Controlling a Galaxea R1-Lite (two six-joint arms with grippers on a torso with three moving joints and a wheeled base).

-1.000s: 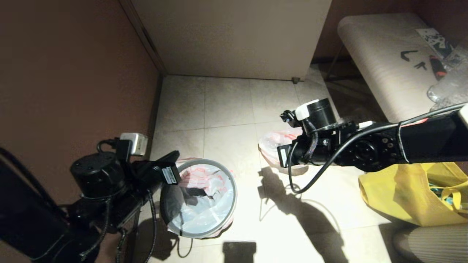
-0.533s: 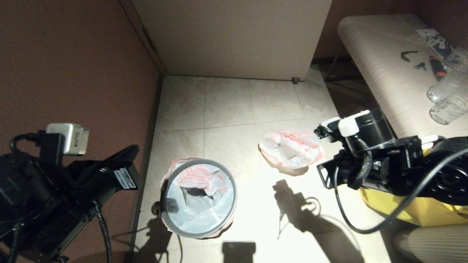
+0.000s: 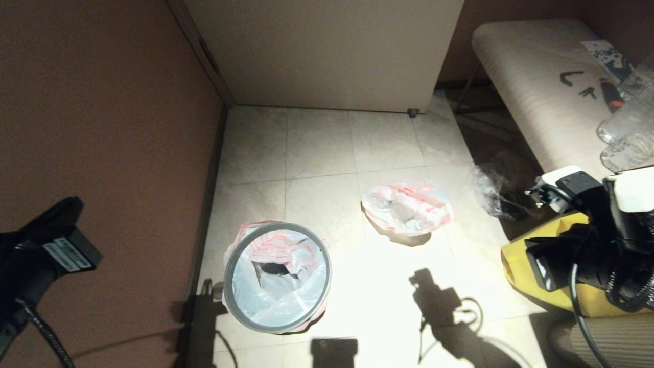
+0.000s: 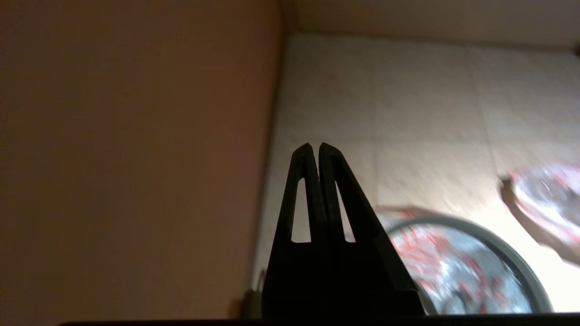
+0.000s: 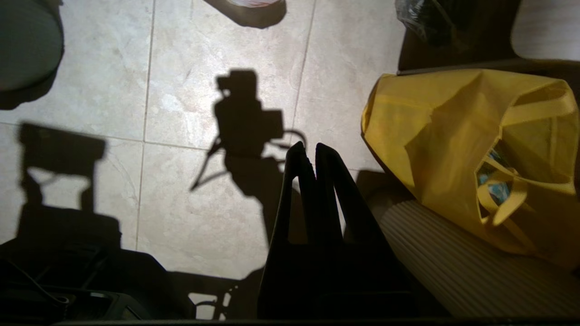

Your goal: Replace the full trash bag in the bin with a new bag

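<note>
The bin (image 3: 227, 268) stands on the floor tiles, its grey ring holding the new bag (image 3: 291, 255) as a liner, red print draped over the edge. The full trash bag (image 3: 406, 208) lies as a lumpy bundle on the floor, to the right of the bin and farther back. My left gripper (image 4: 315, 147) is shut and empty, pulled back beside the brown wall, with the bin (image 4: 512, 253) ahead of it. My right gripper (image 5: 308, 147) is shut and empty above bare tiles, next to the yellow tote. Both arms are well clear of the bin.
A yellow fabric tote (image 3: 516, 255) sits at the right, against a ribbed grey object (image 3: 598, 337). Clear plastic wrap (image 3: 488, 186) lies in the shadow under a bench (image 3: 531, 82) that carries bottles. The brown wall (image 3: 102, 128) runs close along the bin's left.
Both arms have drawn back from the bin and the full bag, left arm toward the lower left, right arm toward the lower right over the tote. Bin and bags have not moved.
</note>
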